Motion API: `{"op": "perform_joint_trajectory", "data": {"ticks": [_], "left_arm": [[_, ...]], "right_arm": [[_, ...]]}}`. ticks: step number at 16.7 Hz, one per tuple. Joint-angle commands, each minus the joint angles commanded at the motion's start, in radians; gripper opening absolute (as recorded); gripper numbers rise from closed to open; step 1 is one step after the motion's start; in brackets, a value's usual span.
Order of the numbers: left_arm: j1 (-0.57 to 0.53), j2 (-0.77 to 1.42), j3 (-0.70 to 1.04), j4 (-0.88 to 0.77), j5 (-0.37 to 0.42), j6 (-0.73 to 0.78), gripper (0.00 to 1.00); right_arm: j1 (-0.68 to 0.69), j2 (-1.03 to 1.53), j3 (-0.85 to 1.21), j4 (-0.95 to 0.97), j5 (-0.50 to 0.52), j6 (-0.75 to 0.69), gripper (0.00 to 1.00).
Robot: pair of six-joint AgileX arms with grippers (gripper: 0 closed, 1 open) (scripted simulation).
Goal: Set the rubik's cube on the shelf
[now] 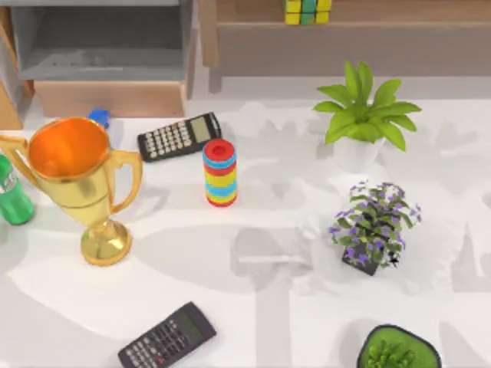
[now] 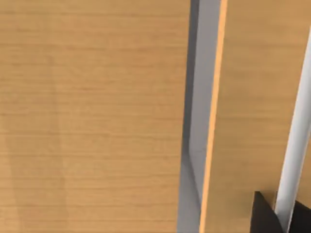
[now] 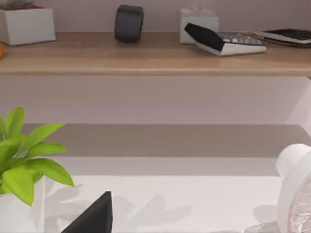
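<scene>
The rubik's cube (image 1: pixel 308 11), with yellow and green squares showing, rests on the wooden shelf (image 1: pixel 399 15) at the back of the table, right of centre, near the top view's upper edge. No gripper touches it. A dark part of my left gripper (image 2: pixel 266 217) appears close against light wooden panels in the left wrist view. A dark part of my right gripper (image 3: pixel 95 218) hangs low over the white table, facing the back, near the green plant (image 3: pixel 22 162).
On the table stand a gold trophy (image 1: pixel 77 176), a ring stack (image 1: pixel 220 173), two calculators (image 1: pixel 178 136) (image 1: pixel 167 337), a green bottle (image 1: pixel 11 195), a leafy plant (image 1: pixel 364 115), a purple-flowered plant (image 1: pixel 374 224) and a wooden box compartment (image 1: pixel 100 54). A wooden board (image 3: pixel 146 56) carries small items.
</scene>
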Motion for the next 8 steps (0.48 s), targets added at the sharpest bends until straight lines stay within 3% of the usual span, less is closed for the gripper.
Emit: {"op": "perform_joint_trajectory", "data": {"ticks": [4, 8], "left_arm": [[0.001, 0.011, 0.012, -0.01, -0.002, 0.001, 0.0], [-0.032, 0.074, 0.156, -0.079, -0.033, 0.0, 0.0]], "right_arm": [[0.0, 0.0, 0.0, 0.0, 0.0, 0.0, 1.0], [0.0, 0.0, 0.0, 0.0, 0.0, 0.0, 1.0]]}}
